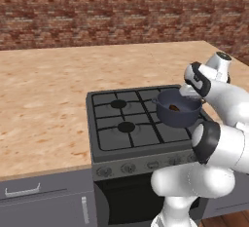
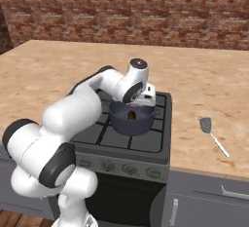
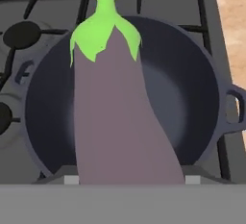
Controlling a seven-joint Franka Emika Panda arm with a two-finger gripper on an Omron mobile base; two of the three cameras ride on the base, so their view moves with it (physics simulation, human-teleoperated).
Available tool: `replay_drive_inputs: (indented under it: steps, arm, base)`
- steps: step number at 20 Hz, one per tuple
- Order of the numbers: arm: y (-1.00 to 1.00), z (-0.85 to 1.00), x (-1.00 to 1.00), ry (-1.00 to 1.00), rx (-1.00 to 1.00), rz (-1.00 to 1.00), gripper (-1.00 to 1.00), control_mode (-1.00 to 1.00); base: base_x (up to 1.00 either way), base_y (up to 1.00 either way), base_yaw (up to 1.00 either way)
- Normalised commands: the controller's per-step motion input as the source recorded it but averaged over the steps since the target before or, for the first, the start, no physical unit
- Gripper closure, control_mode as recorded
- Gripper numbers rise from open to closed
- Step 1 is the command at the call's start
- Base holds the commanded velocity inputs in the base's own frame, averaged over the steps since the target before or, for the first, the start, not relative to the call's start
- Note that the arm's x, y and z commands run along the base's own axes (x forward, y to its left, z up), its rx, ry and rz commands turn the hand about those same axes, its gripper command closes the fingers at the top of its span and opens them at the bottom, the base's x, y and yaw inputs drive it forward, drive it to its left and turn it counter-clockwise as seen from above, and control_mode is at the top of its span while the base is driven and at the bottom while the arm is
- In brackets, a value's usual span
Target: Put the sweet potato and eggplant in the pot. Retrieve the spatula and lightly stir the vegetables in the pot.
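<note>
Eggplant (image 3: 113, 122) held clamped in gripper (image 3: 125, 180), hung sideways above pot (image 2: 129, 122) on stove (image 1: 109, 138). Sweet potato (image 1: 174, 107) already lodged inside pot. Step judged: eggplant placement. Release required next. Spatula (image 2: 212, 135) left on counter (image 2: 204, 89), unretrieved.

1 pot (image 1: 179, 115), 1 eggplant (image 3: 115, 122), 1 sweet potato (image 1: 174, 107), 1 spatula (image 2: 212, 134).

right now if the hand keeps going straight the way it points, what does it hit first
Probably the pot: the hand view looks down into its dark bowl past the eggplant it carries, so the eggplant would likely touch the pot first. Depth is uncertain.
</note>
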Motion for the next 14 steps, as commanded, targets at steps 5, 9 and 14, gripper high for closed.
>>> replay_drive_inputs:
  steps: [5,9,14]
  arm:
    - [0.06,0.00,0.38,0.39,-0.08,0.05,1.00,-1.00]
    - [0.00,-0.02,0.37,0.21,0.00,0.03,1.00,-1.00]
    - [0.00,-0.19,0.14,0.00,0.04,0.04,1.00,-1.00]
  base:
    - [0.00,0.00,0.00]
    - [0.00,0.00,0.00]
    - [0.00,0.00,0.00]
